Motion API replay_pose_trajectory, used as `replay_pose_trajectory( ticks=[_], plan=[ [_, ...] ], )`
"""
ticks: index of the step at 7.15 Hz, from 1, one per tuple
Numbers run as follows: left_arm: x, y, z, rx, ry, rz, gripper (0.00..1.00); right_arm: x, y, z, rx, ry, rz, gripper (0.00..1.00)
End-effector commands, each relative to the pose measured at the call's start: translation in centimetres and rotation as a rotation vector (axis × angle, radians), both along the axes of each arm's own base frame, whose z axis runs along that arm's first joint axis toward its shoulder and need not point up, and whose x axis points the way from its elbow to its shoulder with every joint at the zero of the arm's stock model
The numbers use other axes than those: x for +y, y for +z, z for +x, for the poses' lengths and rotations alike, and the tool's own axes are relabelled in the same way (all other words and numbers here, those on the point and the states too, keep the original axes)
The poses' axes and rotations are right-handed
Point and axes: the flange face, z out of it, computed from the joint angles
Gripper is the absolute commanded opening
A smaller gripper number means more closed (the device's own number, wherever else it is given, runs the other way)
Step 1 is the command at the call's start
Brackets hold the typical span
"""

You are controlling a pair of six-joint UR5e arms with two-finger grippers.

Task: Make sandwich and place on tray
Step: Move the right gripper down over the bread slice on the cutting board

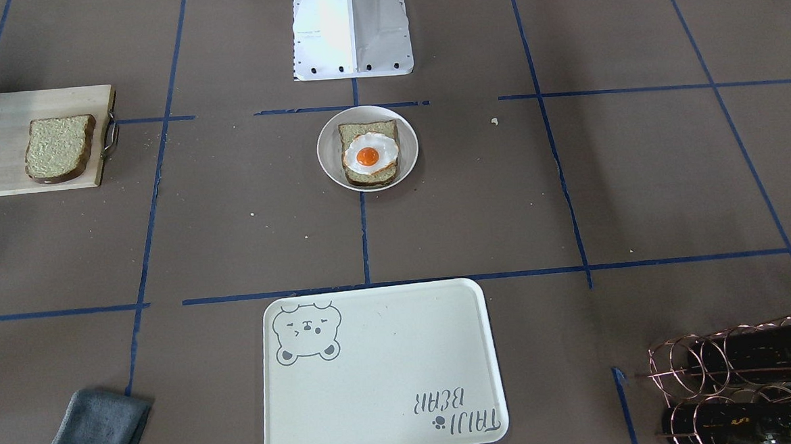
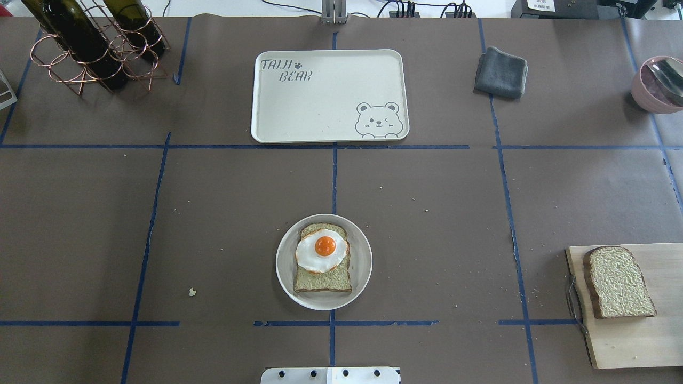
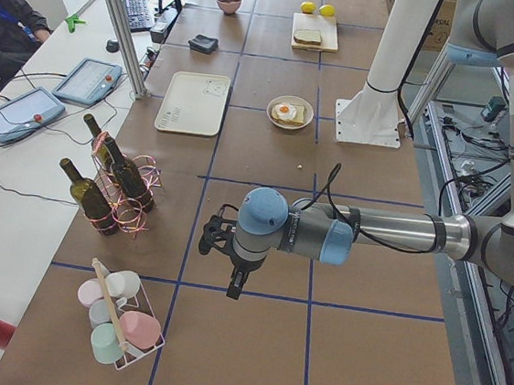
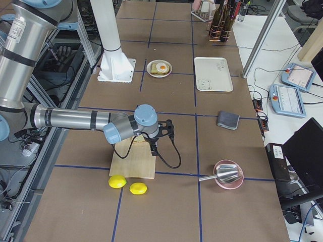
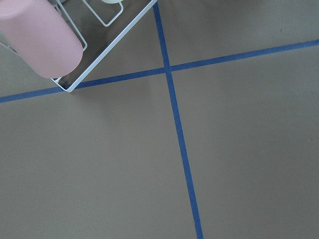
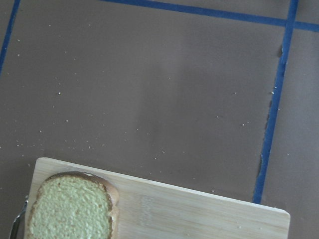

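One bread slice (image 2: 323, 280) lies on a small round white plate (image 2: 360, 266) near the robot base, with the fried egg (image 2: 322, 250) on top of it. The second bread slice (image 2: 619, 281) lies on a wooden cutting board (image 2: 629, 341) at the right and also shows in the right wrist view (image 6: 70, 209). The bear tray (image 2: 320, 101) is bare at the far middle. My left gripper (image 3: 236, 282) hangs over the table far to the left. My right gripper (image 4: 153, 147) hovers over the cutting board (image 4: 133, 161). I cannot tell whether either gripper is open or shut.
A copper rack with wine bottles (image 2: 90, 48) stands far left. A grey cloth (image 2: 500, 72) and a pink bowl with a spoon (image 2: 659, 85) are far right. A wire rack with cups (image 5: 40, 40) is by the left gripper. Two lemons (image 4: 126, 184) lie beyond the board.
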Motion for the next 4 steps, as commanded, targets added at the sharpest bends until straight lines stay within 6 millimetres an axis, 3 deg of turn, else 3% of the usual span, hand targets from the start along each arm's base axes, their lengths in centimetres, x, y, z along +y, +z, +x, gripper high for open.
replay_pose_trajectory(
  ticks=[1,2,4],
  plan=[
    [0.1,0.1,0.0,0.001,0.0,-0.003,1.0,2.1,0.6,-4.2,-0.065,0.017,-0.009,0.98],
    [0.1,0.1,0.0,0.001,0.0,-0.003,1.0,2.7,1.6,-5.8,-0.075,0.022,-0.008,0.95],
    [0.0,0.0,0.0,0.003,0.0,0.0,1.0,3.4,1.7,-8.9,-0.057,0.021,-0.016,0.85]
  ],
)
